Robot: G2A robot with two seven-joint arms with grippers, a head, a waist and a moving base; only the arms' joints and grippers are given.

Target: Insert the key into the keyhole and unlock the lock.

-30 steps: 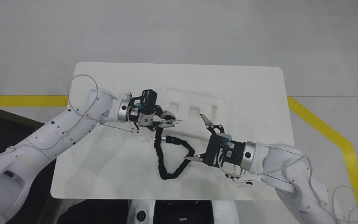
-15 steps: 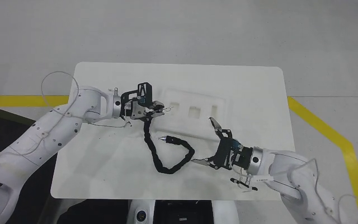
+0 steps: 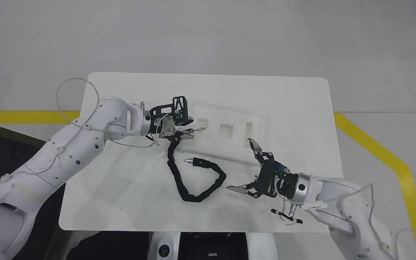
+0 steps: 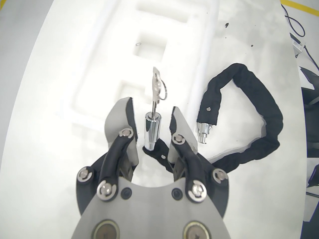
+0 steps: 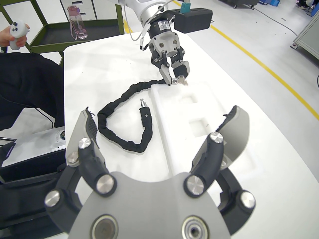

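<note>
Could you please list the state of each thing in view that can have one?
Black fabric-covered chain: unlocked, its metal pin end lying apart from the shiny chrome lock cylinder.
Small silver key with ring: inserted in the cylinder's keyhole.
Left pincer: open, a finger either side of the cylinder.
Right pincer: open wide, holding nothing.

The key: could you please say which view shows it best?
Left wrist view: the key is close and unobstructed, inserted in the lock cylinder. The right wrist view shows it small and distant; the top view, barely.
</note>
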